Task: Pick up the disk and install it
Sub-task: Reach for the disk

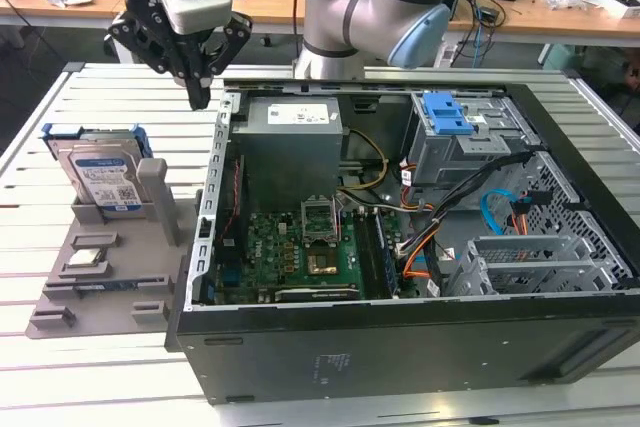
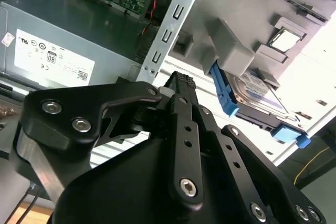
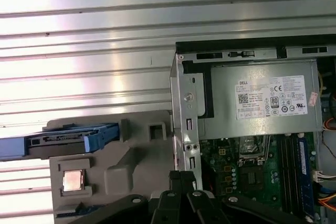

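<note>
Exterior view: a slatted silver metal table (image 1: 100, 387) carries an open black desktop computer case (image 1: 400, 347). Beside the case, toward the exterior view's left, lies a grey plastic holder tray (image 1: 100, 282). The disk (image 1: 100, 175), a flat silver metal hard drive with a white-and-blue label and blue plastic rails, stands on edge in that tray. I judge it rigid, dense for its size, smooth-faced and sensitive to knocks. Pinching across its flat faces at the exposed top looks the safest hold. The black gripper (image 1: 198, 97) hangs over the case's corner, apart from the disk, fingers together and empty. A grey upright post (image 1: 155, 187) just beside the disk crowds one side.
</note>
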